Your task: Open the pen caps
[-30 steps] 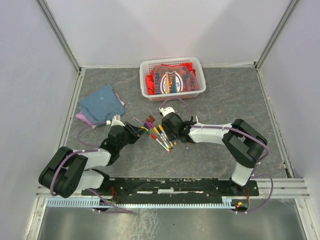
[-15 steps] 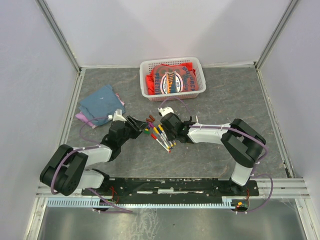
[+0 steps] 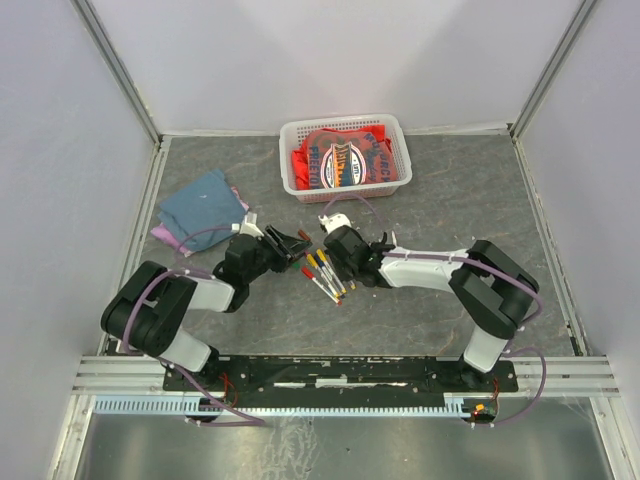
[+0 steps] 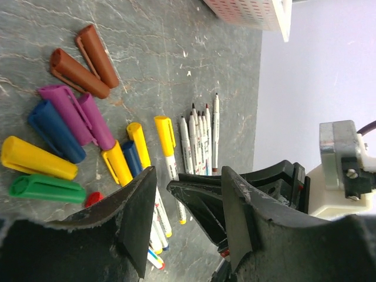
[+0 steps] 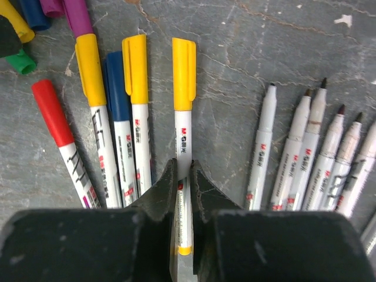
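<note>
My right gripper (image 5: pixel 183 168) is shut on the white barrel of a yellow-capped pen (image 5: pixel 183 135) lying on the table; its yellow cap (image 5: pixel 183 73) points away from the fingers. Beside it lie capped pens with red (image 5: pixel 50 111), yellow (image 5: pixel 91 70) and blue (image 5: pixel 117 85) caps. Several uncapped pens (image 5: pixel 305 147) lie to the right. My left gripper (image 4: pixel 185 191) stands open with nothing between its fingers, close to the left of the right gripper's fingers. Loose pen caps lie under and beside its fingertips: brown (image 4: pixel 76 73), purple (image 4: pixel 64 108), blue (image 4: pixel 53 129), yellow (image 4: pixel 35 158), green (image 4: pixel 44 188).
A white basket (image 3: pixel 345 128) with red packets stands at the back. Folded blue and pink cloths (image 3: pixel 203 205) lie at the left. The two grippers (image 3: pixel 297 243) (image 3: pixel 325 262) meet over the pen cluster (image 3: pixel 325 278) at the table's middle.
My right gripper has shut on the yellow-capped pen's barrel. My left gripper has moved up and right toward the pens and opened wider.
</note>
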